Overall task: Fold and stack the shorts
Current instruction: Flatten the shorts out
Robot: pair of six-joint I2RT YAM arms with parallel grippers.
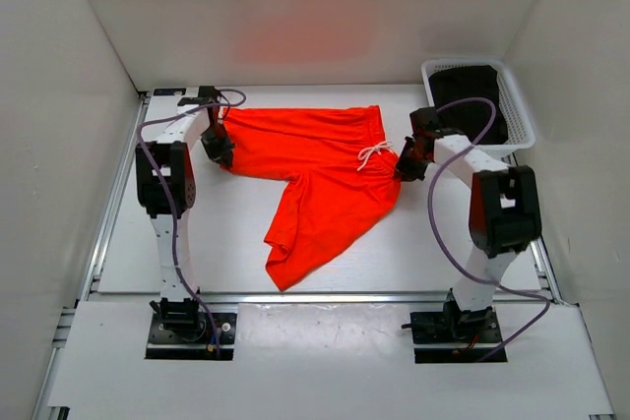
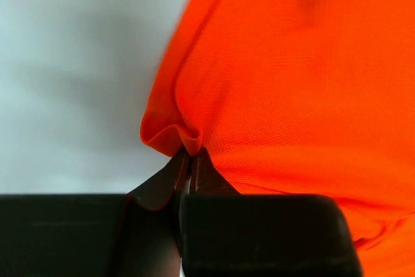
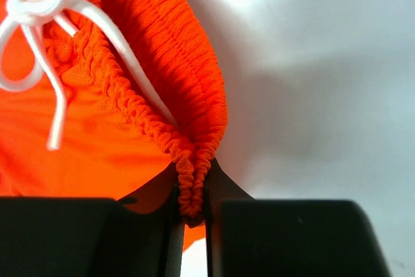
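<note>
The orange-red shorts [image 1: 315,179] lie spread on the white table, one leg stretched to the left, the other pointing to the near edge. The white drawstring [image 1: 374,154] lies at the waistband on the right. My left gripper [image 1: 219,150] is shut on the hem of the left leg [image 2: 170,135]. My right gripper [image 1: 406,166] is shut on the bunched elastic waistband [image 3: 191,173], with the drawstring [image 3: 39,24] just beyond it.
A white mesh basket [image 1: 517,105] with dark cloth [image 1: 471,95] inside stands at the back right corner. White walls enclose the table on three sides. A metal rail [image 1: 295,297] runs along the near edge.
</note>
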